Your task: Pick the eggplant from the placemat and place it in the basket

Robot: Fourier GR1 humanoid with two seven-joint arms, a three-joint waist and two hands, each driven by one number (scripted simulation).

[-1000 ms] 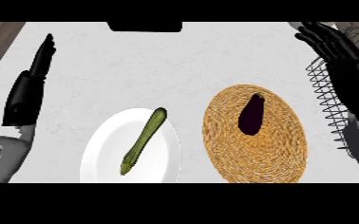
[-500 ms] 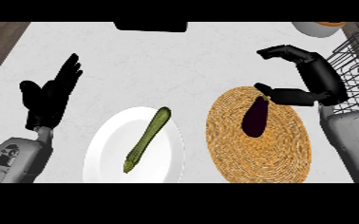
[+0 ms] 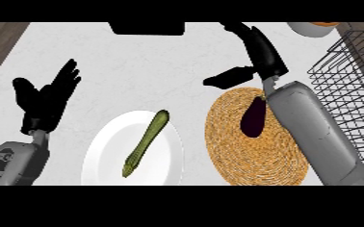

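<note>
White counter (image 3: 142,67) — basket (image 3: 340,77) at right

1. The eggplant (image 3: 253,119) is dark purple, almost black, long and plump. It narrows to a small stem end that points toward the far side of the counter (image 3: 142,67).
2. It lies flat on its side, running nearly front to back, with the stem end leaning a little to the right.
3. It rests on the far half of the placemat (image 3: 241,161), its stem end close to the far rim.
4. The placemat is a round, straw-gold woven mat with ringed coils, lying flat on the pale counter.
5. The basket (image 3: 340,72) is black wire, at the view's right edge, only partly in view. It stands just beyond the placemat's right side, apart from the eggplant.
</note>
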